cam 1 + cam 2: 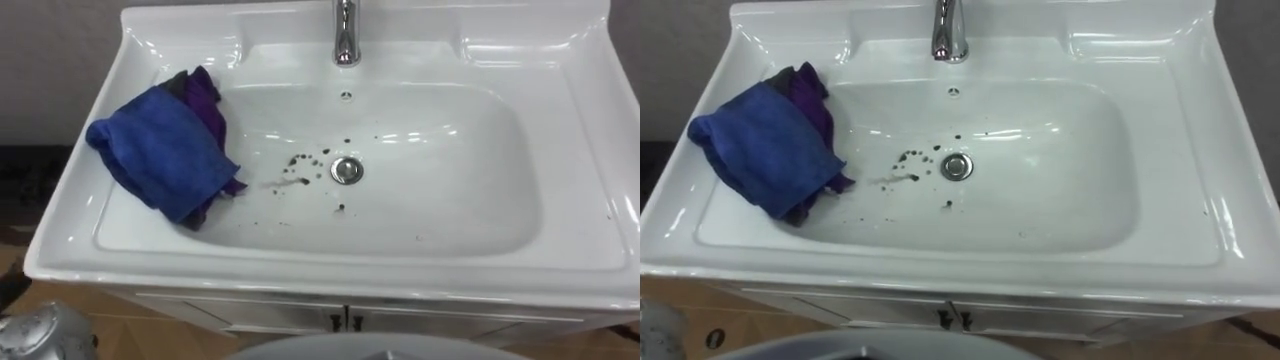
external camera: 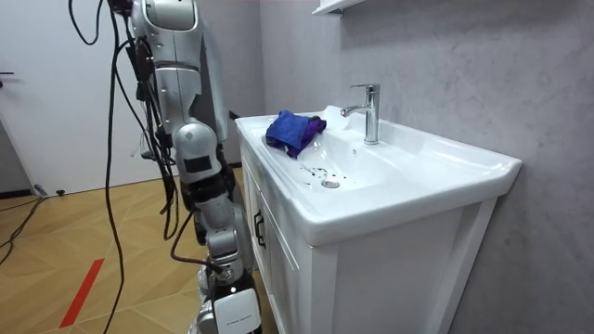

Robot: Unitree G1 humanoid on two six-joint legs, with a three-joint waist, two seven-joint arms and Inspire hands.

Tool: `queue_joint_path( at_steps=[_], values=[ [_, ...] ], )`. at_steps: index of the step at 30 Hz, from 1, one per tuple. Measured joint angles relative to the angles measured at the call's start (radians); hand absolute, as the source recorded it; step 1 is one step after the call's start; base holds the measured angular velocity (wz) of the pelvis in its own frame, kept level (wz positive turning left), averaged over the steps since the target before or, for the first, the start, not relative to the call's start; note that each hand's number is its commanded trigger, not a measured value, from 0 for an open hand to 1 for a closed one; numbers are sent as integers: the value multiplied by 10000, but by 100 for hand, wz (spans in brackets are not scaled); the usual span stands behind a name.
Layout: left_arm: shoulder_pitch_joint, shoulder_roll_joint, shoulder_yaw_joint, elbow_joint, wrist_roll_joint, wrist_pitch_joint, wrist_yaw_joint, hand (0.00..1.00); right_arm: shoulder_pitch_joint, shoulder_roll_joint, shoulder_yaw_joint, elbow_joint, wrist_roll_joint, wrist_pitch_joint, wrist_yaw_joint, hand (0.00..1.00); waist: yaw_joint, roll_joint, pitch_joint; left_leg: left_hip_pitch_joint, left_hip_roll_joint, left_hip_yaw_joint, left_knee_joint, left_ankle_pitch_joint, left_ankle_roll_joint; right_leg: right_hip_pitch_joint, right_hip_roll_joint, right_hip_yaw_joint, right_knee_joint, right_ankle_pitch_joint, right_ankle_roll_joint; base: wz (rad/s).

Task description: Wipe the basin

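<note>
Nearest in the eye views are two small dark door handles (image 1: 345, 322) on the cabinet front, just below the front rim of the white glazed basin (image 1: 330, 268). The room view adds what the eye views leave out: the robot stands upright at the front of the tall white cabinet (image 2: 390, 269) on a wood-plank floor (image 2: 83, 232) with a red strip (image 2: 82, 289). Its right hand (image 2: 227, 311) hangs low at its side by the cabinet (whether it is open or closed, I cannot tell).

In the wide, rounded rectangular bowl, a crumpled blue cloth (image 1: 160, 150) with a soft, napped look lies on the left slope, its upper part lapping onto the left rim. A purple cloth (image 1: 205, 95) is bunched with it, showing at its far edge and beneath it.

Dark specks (image 1: 300, 162) and a smear are scattered on the glossy bottom, mostly just left of the round metal drain (image 1: 346, 170). Beyond the drain, the eye views show a small overflow hole (image 1: 346, 96) in the back slope.

Farthest stands the chrome faucet (image 1: 345, 35), centred on the back ledge. The room view shows its spout reaching over the bowl, before a mottled grey wall (image 2: 464, 74) with a white shelf (image 2: 339, 6) above.
</note>
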State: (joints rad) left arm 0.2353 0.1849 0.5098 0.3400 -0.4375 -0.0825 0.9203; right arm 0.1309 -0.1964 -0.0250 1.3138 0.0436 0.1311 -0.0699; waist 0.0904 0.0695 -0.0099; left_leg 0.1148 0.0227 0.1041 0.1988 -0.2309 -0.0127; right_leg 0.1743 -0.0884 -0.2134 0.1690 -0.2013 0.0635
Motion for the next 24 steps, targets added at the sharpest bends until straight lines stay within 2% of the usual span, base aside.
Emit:
queue_joint_path(
  at_steps=[1,4,8,13,15,17,20,24],
  values=[
    [-5,80,-1,-176,1,-103,121,0,23,-26,1,-1,-1,-91,-11,0,-14,38,-14,15,-1,2,-10,1,0,3,0,1,-2,0,0,-4],
    [-150,344,-9,-651,26,-116,97,0,106,-54,3,-11,-17,-212,91,0,-48,72,-1,19,-4,-11,-11,2,1,5,6,55,-28,0,0,-1],
    [-478,612,-8,-1207,623,-121,-145,0,91,-73,-9,-24,-101,-302,329,0,-73,58,21,18,-9,-8,-7,2,2,4,7,86,-31,0,0,0],
    [-559,621,-20,-2000,1180,-123,-506,0,91,-87,-255,-26,-117,-377,519,0,-153,56,110,2,-12,1,-2,3,3,8,11,97,-74,0,1,0],
    [-559,615,-39,-2242,1990,-119,-757,0,91,-68,-263,-9,15,-440,615,0,-252,14,177,-57,-12,-9,17,2,1,32,24,97,-177,0,0,0],
    [-560,614,-89,-2531,2175,-117,-877,0,92,-71,-251,4,232,-439,615,0,-301,2,211,-65,-12,-20,9,2,0,39,25,87,-177,0,-1,0],
    [-559,608,-337,-3074,2168,-103,-1161,0,90,-69,-245,82,467,-440,615,0,-328,-8,213,-25,-15,-22,-7,2,0,66,25,86,-180,0,-1,0],
    [-726,571,-1056,-3710,2188,-90,-1650,0,-12,-62,-187,257,450,-446,614,0,-399,-27,209,-47,-30,-118,14,2,0,83,22,54,-184,0,0,6]
  ],
)
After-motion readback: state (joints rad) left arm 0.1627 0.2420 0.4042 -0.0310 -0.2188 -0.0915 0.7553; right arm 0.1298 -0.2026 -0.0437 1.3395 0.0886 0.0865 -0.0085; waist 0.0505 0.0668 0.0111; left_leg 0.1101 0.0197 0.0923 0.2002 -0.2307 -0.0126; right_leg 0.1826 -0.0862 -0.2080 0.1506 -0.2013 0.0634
